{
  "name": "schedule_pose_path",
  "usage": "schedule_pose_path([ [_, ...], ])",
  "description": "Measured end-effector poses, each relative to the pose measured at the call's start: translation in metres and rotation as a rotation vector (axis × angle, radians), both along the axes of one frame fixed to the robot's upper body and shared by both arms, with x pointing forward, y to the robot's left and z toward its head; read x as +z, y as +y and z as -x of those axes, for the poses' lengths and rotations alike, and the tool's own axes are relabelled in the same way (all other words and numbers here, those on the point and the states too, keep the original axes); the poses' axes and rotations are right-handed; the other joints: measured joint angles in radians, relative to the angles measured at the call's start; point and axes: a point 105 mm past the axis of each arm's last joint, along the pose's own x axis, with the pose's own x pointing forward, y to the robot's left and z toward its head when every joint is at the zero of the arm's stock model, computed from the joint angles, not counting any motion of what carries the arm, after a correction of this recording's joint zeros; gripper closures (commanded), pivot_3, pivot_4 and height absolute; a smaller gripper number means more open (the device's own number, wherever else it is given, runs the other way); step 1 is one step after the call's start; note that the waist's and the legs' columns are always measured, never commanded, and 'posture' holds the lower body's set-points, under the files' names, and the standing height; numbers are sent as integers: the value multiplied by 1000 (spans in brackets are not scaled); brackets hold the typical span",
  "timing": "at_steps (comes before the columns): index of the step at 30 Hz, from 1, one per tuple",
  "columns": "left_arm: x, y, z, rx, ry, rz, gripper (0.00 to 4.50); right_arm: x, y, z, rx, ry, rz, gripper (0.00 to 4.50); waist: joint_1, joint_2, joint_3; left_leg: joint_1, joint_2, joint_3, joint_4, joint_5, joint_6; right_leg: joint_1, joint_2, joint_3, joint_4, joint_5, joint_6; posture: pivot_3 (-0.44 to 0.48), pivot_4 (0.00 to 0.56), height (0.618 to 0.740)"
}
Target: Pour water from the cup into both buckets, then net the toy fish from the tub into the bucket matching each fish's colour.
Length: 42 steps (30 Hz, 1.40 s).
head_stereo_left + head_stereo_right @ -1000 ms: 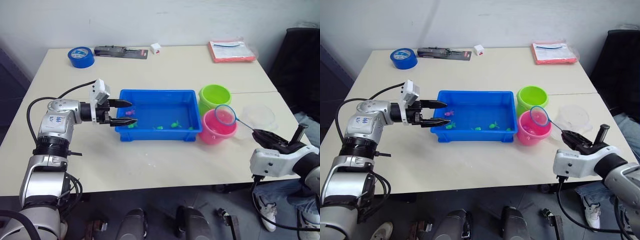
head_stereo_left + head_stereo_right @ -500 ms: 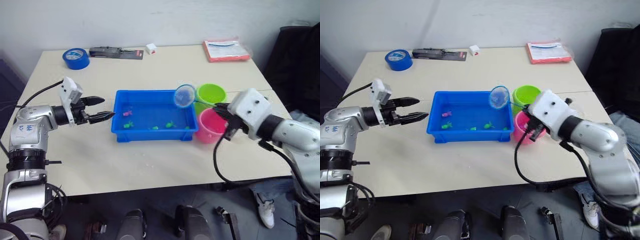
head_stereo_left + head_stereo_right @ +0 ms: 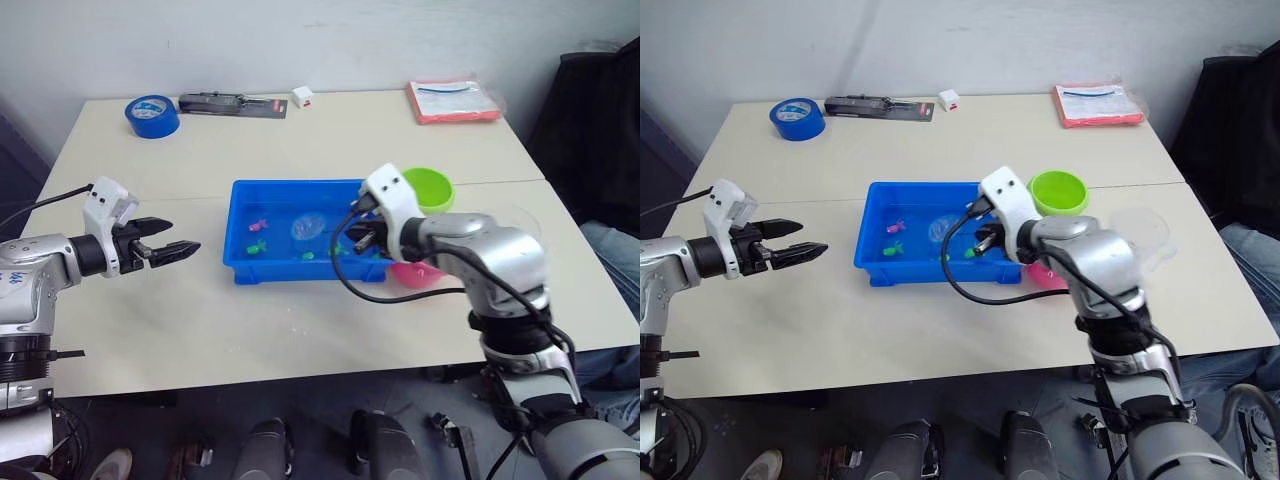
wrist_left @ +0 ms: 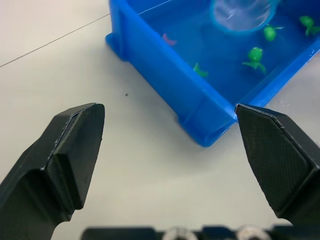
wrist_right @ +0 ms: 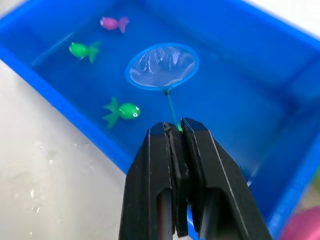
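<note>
The right gripper (image 5: 177,132) is pinched tight on the thin stick of the net (image 5: 162,66). The net's blue ring hangs inside the tub (image 3: 242,268), low over the water, in the middle. A green fish (image 5: 122,111) is just beside the ring, on the near side. Another green fish (image 5: 82,49) and a pink fish (image 5: 113,23) are a bit further off, toward the left end of the tub. No fish is in the net yet.

The green bucket (image 3: 1058,190) and the pink bucket (image 3: 415,274) sit at the right end of the tub. The cup (image 3: 1142,233) is on the bench (image 3: 330,140), to the right of them.

The left gripper (image 3: 165,250) is spread wide and holds nothing. It hangs over the bench, left of the tub.

This looks like the fish-catching step. Next, the net likely needs to dip under one fish, lift it out, and carry it to the bucket of the same colour.
</note>
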Motion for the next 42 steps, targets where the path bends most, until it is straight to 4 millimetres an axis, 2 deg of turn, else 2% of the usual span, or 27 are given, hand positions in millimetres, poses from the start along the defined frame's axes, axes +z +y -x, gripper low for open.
schedule_pose_path([
  [10, 1, -2, 0, -3, -5, 18, 18, -15, 27, -23, 7, 8, 57, 3718, -25, 0, 0, 0, 2, 4, -1, 0, -2, -2, 1, 0, 1, 0, 0, 0, 150, 737],
  [28, -8, 5, 3, 29, 9, 4, 18, -21, 86, -25, 137, -30, -10, 3718, -39, 0, 0, 0, 4, 4, -1, -1, -3, -4, 1, 1, 3, 0, -1, 0, 150, 737],
  [32, -5, 7, 3, 38, -5, 6, 18, -23, 94, -25, 146, -35, -38, 3718, -39, 0, 0, 0, 4, 4, -1, -1, -3, -5, 1, 1, 3, 0, -1, 0, 150, 737],
  [37, -5, 7, 2, 40, -9, 5, 18, -13, 100, -29, 139, -77, -105, 3718, -40, 0, 0, 0, 6, 4, -2, -1, -3, -5, 1, 1, 3, 0, -1, 0, 150, 737],
  [41, -3, 7, 2, 38, -14, 5, 18, -6, 95, -32, 126, -98, -133, 3718, -40, 0, 0, 0, 6, 5, -1, -1, -3, -5, 1, 1, 4, 0, -1, 0, 150, 737],
  [42, -1, 6, 1, 32, -24, 5, 18, 1, 91, -28, 137, -119, -142, 3718, -38, 0, 0, -2, 7, 5, -1, -1, -3, -7, 1, 2, 4, 0, -1, 0, 150, 737],
])
